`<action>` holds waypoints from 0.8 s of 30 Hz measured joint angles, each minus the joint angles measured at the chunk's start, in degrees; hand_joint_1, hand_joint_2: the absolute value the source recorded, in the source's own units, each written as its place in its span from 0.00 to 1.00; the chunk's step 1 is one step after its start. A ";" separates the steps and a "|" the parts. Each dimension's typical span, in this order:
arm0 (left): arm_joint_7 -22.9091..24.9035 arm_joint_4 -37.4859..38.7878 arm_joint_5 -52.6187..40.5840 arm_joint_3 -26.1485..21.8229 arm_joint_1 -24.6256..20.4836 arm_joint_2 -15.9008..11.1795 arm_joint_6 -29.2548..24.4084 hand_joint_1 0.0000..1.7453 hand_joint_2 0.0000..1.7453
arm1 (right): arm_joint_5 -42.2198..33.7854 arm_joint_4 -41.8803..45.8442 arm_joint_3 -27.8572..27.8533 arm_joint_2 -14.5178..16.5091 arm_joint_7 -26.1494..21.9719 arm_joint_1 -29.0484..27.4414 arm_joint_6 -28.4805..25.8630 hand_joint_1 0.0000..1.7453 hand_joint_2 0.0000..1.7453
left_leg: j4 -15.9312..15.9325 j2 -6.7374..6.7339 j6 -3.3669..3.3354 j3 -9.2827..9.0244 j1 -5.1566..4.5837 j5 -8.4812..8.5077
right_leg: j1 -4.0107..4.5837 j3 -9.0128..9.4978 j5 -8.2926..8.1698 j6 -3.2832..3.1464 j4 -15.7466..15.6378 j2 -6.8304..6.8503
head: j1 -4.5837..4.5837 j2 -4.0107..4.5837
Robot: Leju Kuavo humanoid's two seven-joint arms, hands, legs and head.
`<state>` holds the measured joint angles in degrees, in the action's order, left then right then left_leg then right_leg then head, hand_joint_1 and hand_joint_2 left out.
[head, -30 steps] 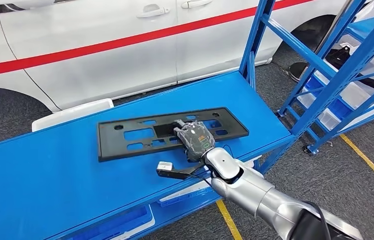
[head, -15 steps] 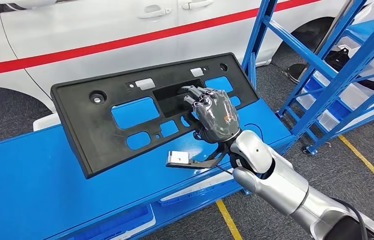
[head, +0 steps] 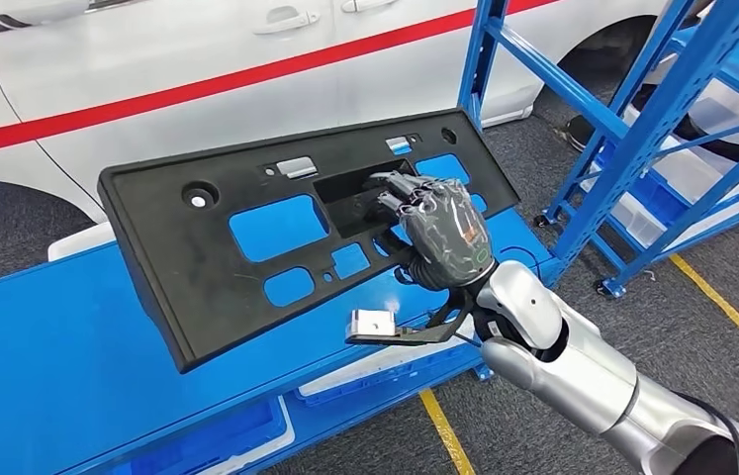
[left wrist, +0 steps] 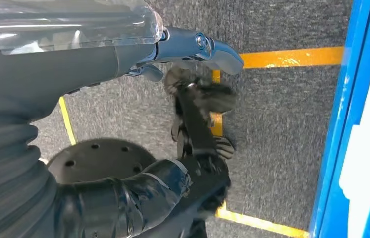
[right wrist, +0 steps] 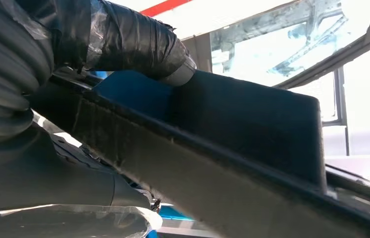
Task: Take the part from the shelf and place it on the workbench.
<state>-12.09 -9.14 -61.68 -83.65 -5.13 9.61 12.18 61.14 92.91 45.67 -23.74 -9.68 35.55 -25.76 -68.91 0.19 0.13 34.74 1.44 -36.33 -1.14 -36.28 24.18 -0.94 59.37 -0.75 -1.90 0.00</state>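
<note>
White car point(head: 197, 69) behind blue shelf point(head: 39, 366); right hand point(head: 441, 233) holds black part point(head: 207, 267).

There is one black part point(head: 246, 257), one blue shelf point(head: 39, 386), one blue rack point(head: 642, 129) and one white car point(head: 197, 69).

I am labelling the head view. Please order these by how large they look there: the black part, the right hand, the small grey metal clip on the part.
1. black part
2. right hand
3. grey metal clip
</note>
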 joint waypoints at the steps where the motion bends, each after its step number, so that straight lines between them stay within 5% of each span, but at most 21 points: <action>1: 0.00 0.00 0.00 0.00 -0.03 -0.01 -0.01 0.00 1.00 | -0.13 0.13 0.00 -0.06 -0.01 -0.06 0.05 1.00 1.00 | -3.16 0.00 0.03 1.24 -0.04 -1.51 | 0.11 -0.37 -0.24 -0.14 0.04 -0.15 | 0.00 0.00; 2: 0.00 0.00 0.00 0.00 -0.05 -0.01 -0.03 0.00 1.00 | -0.26 0.26 0.01 -0.11 -0.01 -0.14 0.09 1.00 1.00 | -5.51 0.01 0.03 2.08 -0.09 -2.31 | 0.23 -0.75 -0.49 -0.20 0.09 -0.35 | -0.01 0.00; 4: -0.01 0.00 -0.02 0.00 -0.03 -0.01 -0.04 0.00 1.00 | -0.48 0.60 0.01 -0.33 -0.04 -0.34 0.10 1.00 1.00 | -5.14 0.04 -0.22 1.31 -0.16 -1.08 | 0.40 -1.47 -1.02 -0.15 0.24 -0.91 | -0.01 0.00; 8: -0.02 -0.01 -0.04 0.00 -0.03 -0.08 -0.09 0.00 1.00 | -0.61 1.59 -0.01 -0.75 -0.09 -0.46 0.11 1.00 1.00 | 8.39 2.43 -1.48 -6.63 -0.50 4.36 | 0.59 -3.07 -2.60 0.59 0.58 -2.72 | -0.01 0.00; 10: -0.02 -0.02 -0.05 0.00 -0.11 -0.13 -0.12 0.00 1.00 | -0.62 1.96 -0.01 -0.88 -0.10 -0.52 0.14 1.00 1.00 | 10.33 3.02 -1.67 -7.20 -0.81 4.77 | 0.45 -3.52 -3.70 1.40 0.31 -3.60 | -0.02 0.00; 12: -0.02 -0.02 -0.09 0.00 -0.23 0.00 -0.15 0.00 1.00 | -0.62 2.14 -0.01 -1.23 -0.11 -0.61 0.16 1.00 1.00 | 10.81 1.89 -2.08 -6.64 -0.77 5.83 | 0.33 -3.84 -4.40 2.20 -0.12 -4.05 | -0.03 0.00; 14: -0.02 -0.02 -0.15 0.01 -0.25 0.17 -0.21 0.00 1.00 | -0.69 2.34 -0.02 -1.63 -0.18 -0.62 0.25 1.00 1.00 | 11.44 0.44 -2.84 -5.95 -0.57 7.23 | 0.33 -4.77 -1.54 2.73 1.81 -2.40 | -0.07 0.00; 16: -0.04 -0.02 -0.19 0.02 -0.18 0.20 -0.37 0.00 1.00 | -1.28 2.60 -0.03 -1.78 -0.50 -0.71 0.58 1.00 1.00 | 11.48 -0.97 -3.39 -4.64 -0.70 8.35 | 0.05 -6.43 4.30 3.32 8.08 -0.27 | -0.09 0.00; 18: -0.09 -0.02 -0.20 0.02 -0.14 0.19 -0.54 0.00 1.00 | -2.37 2.91 -0.02 -1.89 -1.05 -1.04 0.96 1.00 1.00 | 11.17 -2.39 -3.46 -3.04 -0.87 9.28 | -0.26 -7.33 6.99 3.99 14.56 0.32 | -0.08 0.00; 20: -0.17 -0.02 -0.20 0.02 -0.18 0.20 -0.64 0.00 1.00 | -3.45 3.59 -0.03 -2.02 -1.57 -1.42 1.08 1.00 1.00 | 10.62 -3.76 -3.32 -1.45 -0.97 9.97 | -0.40 -5.17 5.00 4.32 14.99 0.64 | -0.08 0.00; 22: -0.25 -0.02 -0.19 0.02 -0.20 0.22 -0.69 0.00 1.00 | -4.31 4.82 -0.03 -2.17 -2.05 -1.63 1.06 1.00 1.00 | 9.99 -4.96 -2.99 -0.29 -1.07 10.42 | -0.24 0.51 3.51 4.14 8.46 2.25 | -0.09 0.00; 24: -0.23 -0.02 -0.20 0.04 -0.23 0.27 -0.33 0.00 1.00 | -4.68 6.43 -0.03 -2.40 -2.39 -1.81 1.00 1.00 1.00 | 9.64 -6.00 -2.39 0.12 -1.19 10.86 | 0.44 5.12 4.54 3.09 1.74 4.10 | -0.08 0.00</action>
<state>-12.32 -9.16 -61.88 -83.61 -5.36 9.87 11.85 56.46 99.34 45.64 -26.14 -12.08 33.74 -24.76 -59.28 -5.82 -2.26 34.85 0.26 -25.47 -0.70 -31.17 28.71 2.15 61.11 3.35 -1.98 0.00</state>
